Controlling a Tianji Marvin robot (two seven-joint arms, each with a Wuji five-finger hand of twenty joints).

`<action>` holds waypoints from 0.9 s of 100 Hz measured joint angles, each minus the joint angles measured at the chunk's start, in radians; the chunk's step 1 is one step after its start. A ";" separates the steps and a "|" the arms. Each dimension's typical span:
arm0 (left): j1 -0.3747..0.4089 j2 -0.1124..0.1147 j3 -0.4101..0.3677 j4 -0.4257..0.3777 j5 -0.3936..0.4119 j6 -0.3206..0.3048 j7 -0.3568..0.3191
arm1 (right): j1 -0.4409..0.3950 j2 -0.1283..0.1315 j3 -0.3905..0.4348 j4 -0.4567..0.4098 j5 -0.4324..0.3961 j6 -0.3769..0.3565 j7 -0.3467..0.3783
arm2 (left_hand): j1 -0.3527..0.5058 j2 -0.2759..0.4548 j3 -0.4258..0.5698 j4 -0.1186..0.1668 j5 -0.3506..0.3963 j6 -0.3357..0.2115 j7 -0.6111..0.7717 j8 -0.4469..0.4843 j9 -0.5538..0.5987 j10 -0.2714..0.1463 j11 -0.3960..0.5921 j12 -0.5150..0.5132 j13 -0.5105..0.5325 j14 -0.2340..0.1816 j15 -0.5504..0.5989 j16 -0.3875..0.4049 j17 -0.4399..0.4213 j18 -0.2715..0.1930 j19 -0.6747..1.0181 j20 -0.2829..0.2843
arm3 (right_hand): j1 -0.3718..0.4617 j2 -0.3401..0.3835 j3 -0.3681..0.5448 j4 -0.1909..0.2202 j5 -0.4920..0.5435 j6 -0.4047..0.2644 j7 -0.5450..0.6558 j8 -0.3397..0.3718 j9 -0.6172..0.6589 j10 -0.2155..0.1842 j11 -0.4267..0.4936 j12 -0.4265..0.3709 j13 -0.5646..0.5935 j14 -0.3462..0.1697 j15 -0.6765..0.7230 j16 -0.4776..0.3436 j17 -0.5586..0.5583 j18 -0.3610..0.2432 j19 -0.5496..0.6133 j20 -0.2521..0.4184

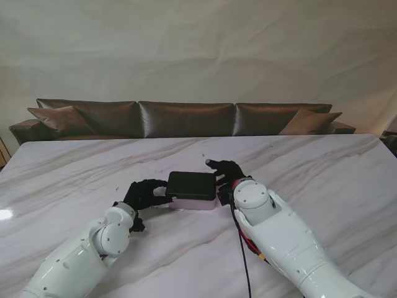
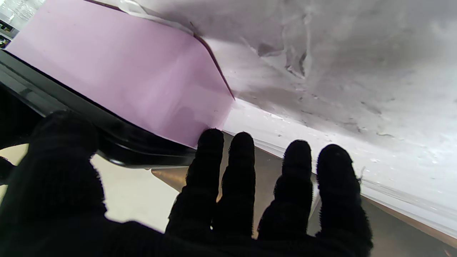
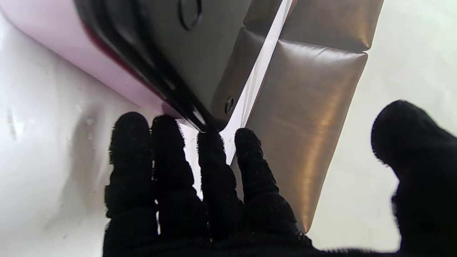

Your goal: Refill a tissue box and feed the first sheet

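The left hand (image 1: 144, 195) is seen at the left end of the tissue box (image 1: 191, 190), its black-gloved fingers (image 2: 210, 167) spread and reaching the pink side wall; whether they press it cannot be told. The box (dark lid, pink body) lies mid-table on the marble table (image 1: 322, 174), between both hands. Its opening is not made out in any view. At its right end the right hand (image 1: 227, 174) is held wide, fingertips (image 3: 210, 150) just beside the box's corner, thumb well apart; contact is hidden.
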 measured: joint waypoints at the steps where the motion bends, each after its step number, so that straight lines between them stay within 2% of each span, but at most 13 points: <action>1: 0.000 0.000 0.000 0.000 0.000 0.000 -0.001 | 0.000 0.000 0.000 0.000 0.000 0.000 0.000 | 0.000 -0.004 0.000 0.000 0.000 0.002 0.000 0.000 0.000 0.000 0.000 0.000 0.000 0.000 0.000 0.000 0.000 0.000 0.000 0.000 | 0.000 0.000 0.000 0.000 0.000 0.000 0.000 0.000 0.000 0.000 0.000 0.000 0.000 0.000 0.000 0.000 0.000 0.000 0.000 0.000; 27: -0.015 -0.006 0.019 0.036 -0.017 -0.006 0.015 | -0.001 -0.001 -0.004 0.001 0.012 -0.001 -0.001 | 0.014 -0.009 0.001 0.000 0.023 0.009 0.000 0.000 0.025 0.000 0.003 0.004 0.031 -0.009 0.005 0.012 0.014 0.000 0.000 0.001 | 0.001 0.000 0.000 0.000 0.000 0.000 0.000 -0.002 -0.002 -0.003 0.000 -0.001 -0.001 0.001 0.000 0.000 0.000 -0.001 0.000 0.000; 33: -0.021 -0.010 0.026 0.050 -0.020 -0.006 0.024 | 0.000 -0.001 -0.006 0.002 0.014 -0.003 -0.003 | 0.015 -0.009 0.001 0.000 0.041 0.009 0.009 0.000 0.060 0.000 0.011 0.006 0.034 -0.011 0.005 0.012 0.023 0.000 0.000 0.001 | 0.001 0.005 0.000 0.000 0.000 0.000 0.000 -0.002 -0.003 -0.003 0.000 -0.001 -0.001 0.002 0.000 0.000 0.000 -0.001 0.000 0.000; 69: -0.039 -0.024 0.046 0.087 -0.047 -0.013 0.050 | 0.003 -0.004 -0.011 0.011 0.016 -0.005 -0.003 | 0.023 -0.018 0.002 0.000 0.073 0.029 0.021 0.009 0.120 0.000 0.025 0.015 0.078 -0.046 0.012 0.020 0.038 0.000 0.000 0.011 | 0.002 0.011 -0.001 0.000 0.000 0.000 0.000 -0.002 -0.014 -0.014 0.000 -0.001 -0.002 0.011 0.000 0.000 0.000 -0.001 0.000 0.010; 90: -0.043 -0.027 0.048 0.091 -0.061 -0.008 0.047 | 0.000 -0.004 -0.012 0.007 0.001 0.008 -0.008 | 0.051 0.008 -0.008 -0.003 0.073 0.033 0.022 0.009 0.128 0.000 0.036 0.017 0.078 -0.047 0.012 0.021 0.039 0.000 0.000 0.011 | 0.039 0.011 -0.012 0.000 0.000 0.000 0.001 -0.002 -0.015 -0.027 0.000 0.004 -0.002 0.008 0.000 0.008 0.001 -0.001 0.000 0.011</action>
